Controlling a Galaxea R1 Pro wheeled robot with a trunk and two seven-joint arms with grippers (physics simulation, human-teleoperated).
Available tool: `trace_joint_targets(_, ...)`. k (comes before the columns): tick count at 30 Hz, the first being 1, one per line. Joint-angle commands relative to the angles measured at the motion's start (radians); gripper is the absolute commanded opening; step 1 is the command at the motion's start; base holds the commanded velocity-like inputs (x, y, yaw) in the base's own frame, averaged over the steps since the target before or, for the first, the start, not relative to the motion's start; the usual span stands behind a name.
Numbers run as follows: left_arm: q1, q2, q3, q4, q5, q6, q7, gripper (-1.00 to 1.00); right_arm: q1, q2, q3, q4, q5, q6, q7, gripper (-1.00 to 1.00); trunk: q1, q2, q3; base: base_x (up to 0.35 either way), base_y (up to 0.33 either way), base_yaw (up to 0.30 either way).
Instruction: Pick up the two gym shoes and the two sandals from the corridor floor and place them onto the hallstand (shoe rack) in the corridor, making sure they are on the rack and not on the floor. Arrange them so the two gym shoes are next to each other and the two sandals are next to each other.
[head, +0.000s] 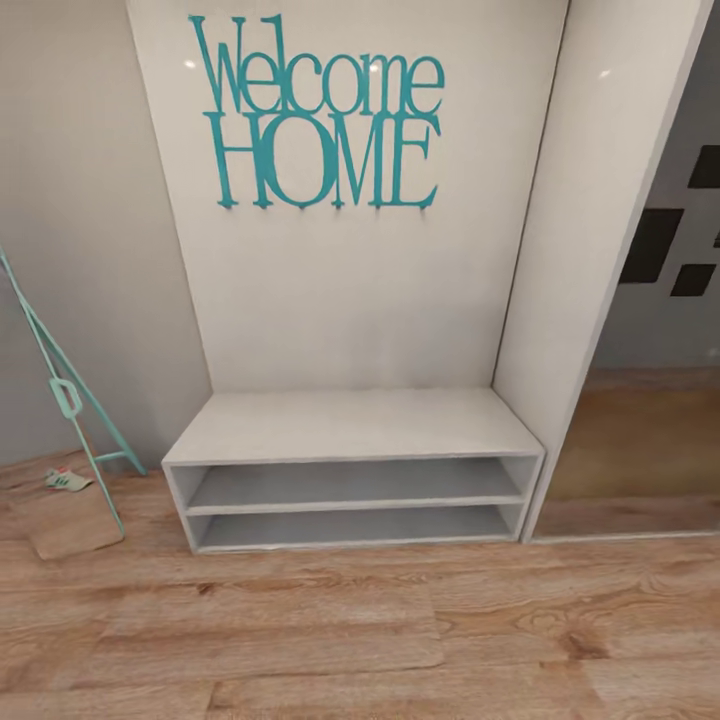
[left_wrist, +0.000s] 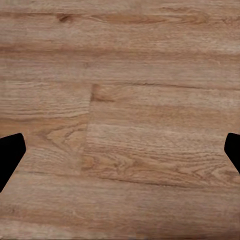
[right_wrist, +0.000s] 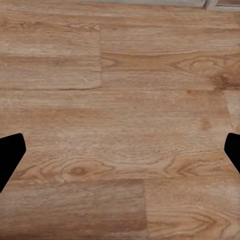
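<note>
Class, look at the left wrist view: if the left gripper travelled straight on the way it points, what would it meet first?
Most likely the corridor floor: bare wood planks lie between the open fingertips, nothing in front, though depth is unclear.

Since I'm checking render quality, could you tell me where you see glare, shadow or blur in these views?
Head view: small glare spots on the glossy back panel near the teal letters, soft shading inside the bench shelves, a small blurred gym shoe at left. Left wrist view: evenly lit, slightly soft corridor floor, black silhouetted fingers. Right wrist view: the same, fingers.
</note>
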Motion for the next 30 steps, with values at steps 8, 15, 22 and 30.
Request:
trace_joint_targets(8,-0.002,0.0,0.009,0.002,0.005,-0.003,0.002,1.0,0.0,0.002,0.0,0.0,0.0,-0.003,-0.041,1.0,0.0,-0.001,-0.009,-0.022,0.0,0.235)
trace_joint_targets(15,-0.002,0.002,0.003,0.001,0.005,-0.004,0.001,1.0,0.0,0.003,0.004,0.001,0.001,-0.002,-0.072,1.0,0.0,-0.001,-0.016,-0.002,0.0,0.238)
trace_joint_targets(22,-0.002,0.005,0.003,0.001,0.009,-0.004,0.001,1.0,0.0,0.003,0.007,0.002,0.001,-0.001,-0.072,1.0,0.0,-0.001,-0.023,0.0,0.0,0.236)
trace_joint_targets(30,-0.002,0.005,0.004,0.001,0.01,-0.004,0.001,1.0,0.0,0.005,0.009,0.002,0.0,-0.001,-0.07,1.0,0.0,-0.001,-0.031,0.0,0.0,0.234)
